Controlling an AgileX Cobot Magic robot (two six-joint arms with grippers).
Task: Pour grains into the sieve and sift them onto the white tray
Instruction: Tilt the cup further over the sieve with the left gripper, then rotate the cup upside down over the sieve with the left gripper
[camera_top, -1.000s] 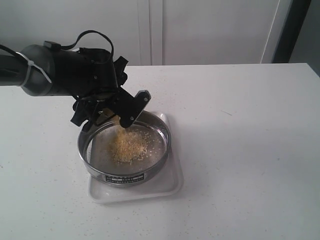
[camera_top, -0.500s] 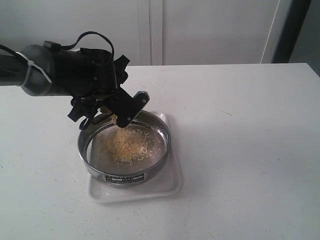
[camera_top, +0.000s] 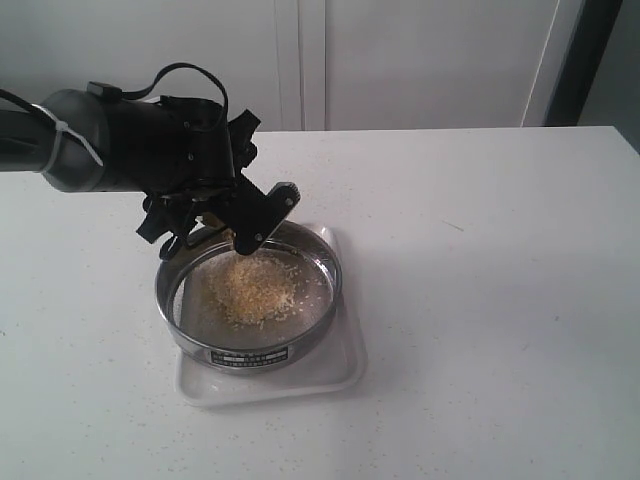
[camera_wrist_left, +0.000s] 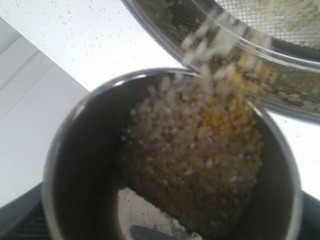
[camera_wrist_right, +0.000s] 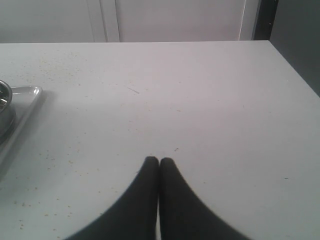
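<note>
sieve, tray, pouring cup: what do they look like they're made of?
sieve: metal, likely steel; shiny grey wall, fine mesh bottom.
tray: probably plastic; plain glossy white, rounded corners, low rim.
cup: metal, likely steel; dull grey, reflective inner wall.

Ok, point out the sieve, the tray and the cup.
sieve (camera_top: 305, 343), exterior view, on the front of its steel wall.
tray (camera_top: 335, 378), exterior view, on the bare near corner at the right.
cup (camera_wrist_left: 80, 175), left wrist view, on its bare inner wall.
</note>
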